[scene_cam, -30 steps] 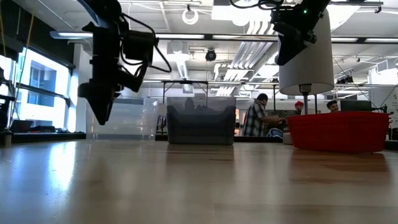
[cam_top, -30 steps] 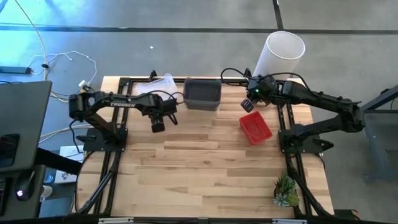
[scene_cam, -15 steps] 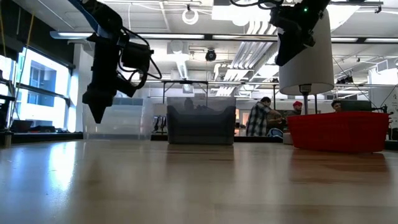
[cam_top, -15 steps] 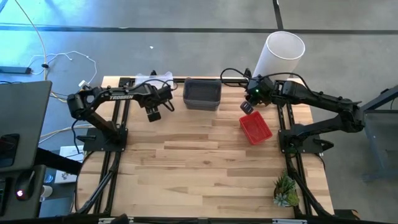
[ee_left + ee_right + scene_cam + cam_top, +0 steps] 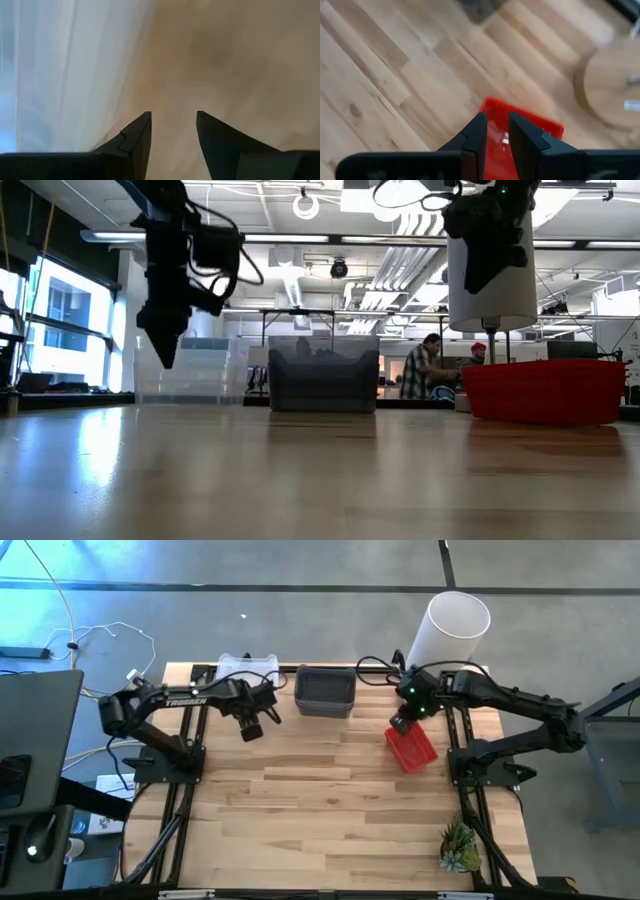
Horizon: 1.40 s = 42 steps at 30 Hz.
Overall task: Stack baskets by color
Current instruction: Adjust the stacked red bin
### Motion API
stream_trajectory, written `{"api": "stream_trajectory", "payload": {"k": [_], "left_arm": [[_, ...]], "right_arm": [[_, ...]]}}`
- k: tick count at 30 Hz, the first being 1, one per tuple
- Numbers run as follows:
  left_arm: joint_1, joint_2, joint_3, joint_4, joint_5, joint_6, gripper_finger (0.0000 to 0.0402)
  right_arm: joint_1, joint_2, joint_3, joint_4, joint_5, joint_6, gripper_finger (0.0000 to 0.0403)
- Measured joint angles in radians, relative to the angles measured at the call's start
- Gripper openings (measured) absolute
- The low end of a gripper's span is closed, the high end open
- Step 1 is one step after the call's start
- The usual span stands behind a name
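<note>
Right tool (image 5: pixel 400 724), fingers nearly together and gripping nothing, hovers over the red basket's (image 5: pixel 412 748) far edge; left tool (image 5: pixel 251 730), fingers spread, hangs just beside the clear basket (image 5: pixel 246 667) on the counter (image 5: pixel 330 800).

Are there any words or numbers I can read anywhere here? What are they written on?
White lettering runs along the left arm in the high view, and it reads TROSSEN.
A small white label sits on the round wooden base in the right wrist view; it is blurred, not readable.
The baskets, the table and the white cylinder show no words or numbers.
</note>
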Motion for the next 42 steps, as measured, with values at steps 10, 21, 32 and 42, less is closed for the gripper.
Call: {"api": "stream_trajectory", "payload": {"k": [10, 21, 32, 42], "left_arm": [[-0.159, -0.166, 0.000, 0.085, 0.088, -0.009, 0.0142], [-0.223, -0.223, 0.000, 0.095, 0.109, 0.058, 0.0142], [-0.228, -0.226, 0.000, 0.089, 0.120, 0.159, 0.0142], [-0.228, -0.226, 0.000, 0.088, 0.134, 0.151, 0.0142]], "right_arm": [[0.107, 0.090, 0.000, -0.060, -0.032, 0.198, 0.0067], [0.245, 0.248, 0.000, -0.065, 0.003, 0.362, 0.0067], [0.274, 0.387, 0.000, -0.063, 0.011, 0.407, 0.0070], [0.274, 0.409, 0.000, -0.070, 0.080, 0.457, 0.0136]]}}
